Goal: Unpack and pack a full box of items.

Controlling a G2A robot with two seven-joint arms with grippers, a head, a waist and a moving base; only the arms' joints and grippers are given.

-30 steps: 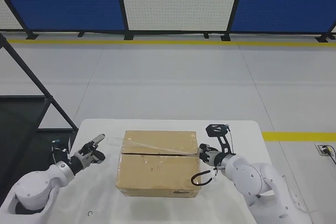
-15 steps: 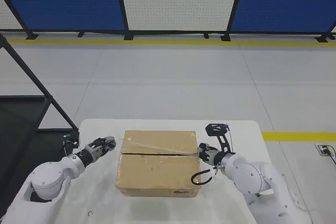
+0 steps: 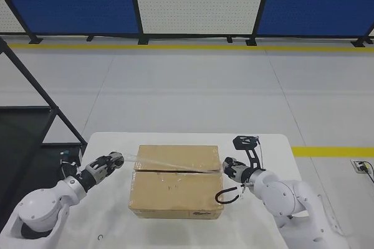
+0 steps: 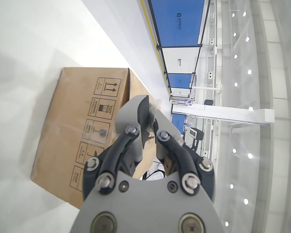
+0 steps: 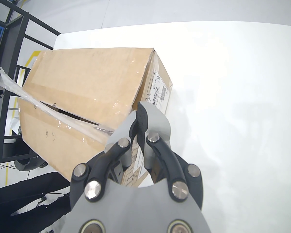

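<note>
Top view: box (image 3: 174, 187) seam gaping (contents hidden) — left fingers (image 3: 115, 160) clamp tape (image 3: 168, 164), right fingers (image 3: 229, 167) together.

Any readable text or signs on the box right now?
Brown cardboard box, end face: black handling pictograms, two upward arrows on top, a wine glass lower; captions too small to read.
Other end: white shipping label with codes, print too small.
Top flap: handwritten pen marks, illegible.

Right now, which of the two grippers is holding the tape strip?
Both: the left gripper pinches the clear tape strip stretched off the box seam. The right gripper is shut at the box's opposite end, holding the tape's other end.
</note>
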